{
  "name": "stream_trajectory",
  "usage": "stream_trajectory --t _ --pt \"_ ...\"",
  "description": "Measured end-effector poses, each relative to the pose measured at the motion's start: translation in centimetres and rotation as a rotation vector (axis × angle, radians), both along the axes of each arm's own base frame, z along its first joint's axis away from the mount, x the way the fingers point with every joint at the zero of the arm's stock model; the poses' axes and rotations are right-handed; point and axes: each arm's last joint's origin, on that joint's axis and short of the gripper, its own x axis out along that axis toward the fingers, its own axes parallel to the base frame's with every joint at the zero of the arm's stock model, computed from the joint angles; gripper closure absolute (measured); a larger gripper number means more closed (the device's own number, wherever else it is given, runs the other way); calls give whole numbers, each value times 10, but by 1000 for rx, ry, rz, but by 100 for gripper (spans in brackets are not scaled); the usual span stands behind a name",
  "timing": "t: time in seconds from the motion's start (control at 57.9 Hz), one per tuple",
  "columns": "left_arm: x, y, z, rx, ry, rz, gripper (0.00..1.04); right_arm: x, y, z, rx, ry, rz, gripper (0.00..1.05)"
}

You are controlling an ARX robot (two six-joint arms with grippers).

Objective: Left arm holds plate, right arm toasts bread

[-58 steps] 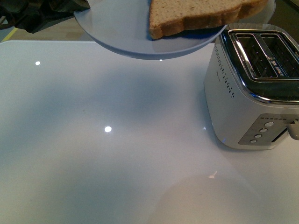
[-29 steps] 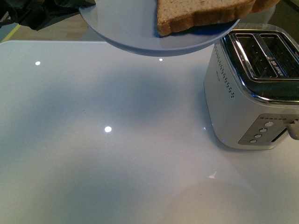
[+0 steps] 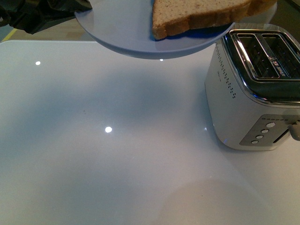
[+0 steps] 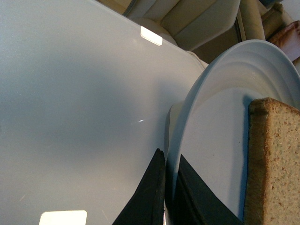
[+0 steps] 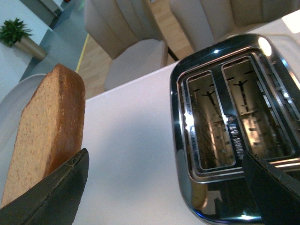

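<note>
From the front, the plate (image 3: pixel 122 28) hangs in the air over the far edge of the white glossy counter (image 3: pixel 93 164), not touching it. It casts a soft shadow on the surface below. The bread (image 3: pixel 201 11) lies on the plate's right half, crust edge facing the camera. Just right of the plate and lower down, a silver toaster (image 3: pixel 243 108) stands on the counter with its two slots empty. A row of small round buttons runs down its near face. Neither pair of jaws shows clearly here.

In the left wrist view, the left gripper (image 4: pixel 169 159) has its two black fingers (image 4: pixel 147 197) pressed onto the plate's (image 4: pixel 215 122) rim, one on each face — a firm pinch at the edge. The bread (image 4: pixel 274 164) rests on the plate's upper face, apart from the fingers. The counter (image 4: pixel 70 93) lies beyond.

In the right wrist view, the right gripper (image 5: pixel 164 157) has its jaws spread wide. One black finger (image 5: pixel 51 197) lies close against the crusted side of the bread (image 5: pixel 47 131), and whether it touches is hard to tell. The other finger sits well apart, in front of the toaster's (image 5: pixel 225 122) chrome top. A sliver of the plate (image 5: pixel 11 108) shows beside the bread. Both slots are open and dark inside — wire guides are visible in each. Pale upholstered chairs (image 5: pixel 126 42) stand past the counter's edge.
</note>
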Motion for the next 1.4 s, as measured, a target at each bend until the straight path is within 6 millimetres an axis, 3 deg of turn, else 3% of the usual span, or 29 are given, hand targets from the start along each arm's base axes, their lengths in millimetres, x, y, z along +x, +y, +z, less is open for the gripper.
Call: stream_trajectory --t 0.19,0.501,1.019,1.244,1.399 --pt "1 2 2 -3 -1 0 102 22 9 6 159 -1 41 9" --pt "0 1 2 -10 0 -10 102 30 18 9 369 -8 78 17" --pt "0 1 3 -15 -1 -15 102 31 31 3 518 50 142 100" --pt "0 1 4 -17 -2 -19 102 30 26 4 546 49 142 102" --pt "0 1 4 -19 -2 -22 102 27 14 20 567 -3 138 102"
